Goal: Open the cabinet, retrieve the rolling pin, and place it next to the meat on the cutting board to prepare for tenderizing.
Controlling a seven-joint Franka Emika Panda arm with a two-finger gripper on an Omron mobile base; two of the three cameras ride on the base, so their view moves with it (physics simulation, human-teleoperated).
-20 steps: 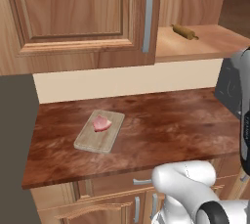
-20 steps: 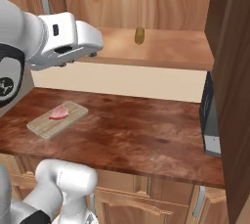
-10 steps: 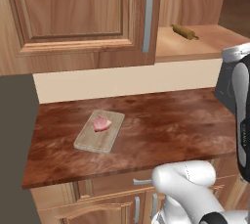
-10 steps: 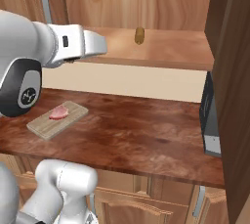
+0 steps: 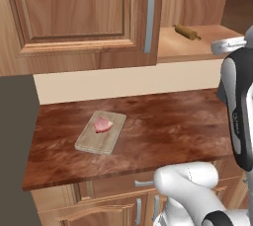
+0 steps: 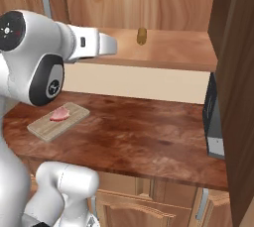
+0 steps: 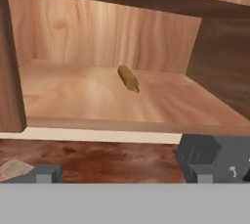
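Note:
The cabinet [image 6: 168, 55] stands open, its door [image 6: 240, 72] swung out to the right. On its wooden shelf lies the rolling pin [image 6: 142, 35] [image 5: 187, 32] [image 7: 128, 78], alone, pointing toward the back wall. My gripper [image 7: 124, 173] [image 6: 113, 45] is open and holds nothing. It hovers in front of the shelf's edge at about shelf height, short of the pin and to its left. Down on the dark counter, the cutting board [image 5: 100, 132] [image 6: 58, 121] carries the meat [image 5: 103, 125] [image 6: 60, 113].
A second wall cabinet door [image 5: 79, 18] with a grey bar handle [image 5: 149, 18] is shut to the left of the open one. A dark appliance [image 6: 213, 117] stands on the counter [image 6: 144, 137] at the right, under the open door. Low cabinets run below the counter.
My arm has swung so that the hand moved a little to the right, closer to the open shelf. The jaws stayed open. Pin, board and meat have not moved.

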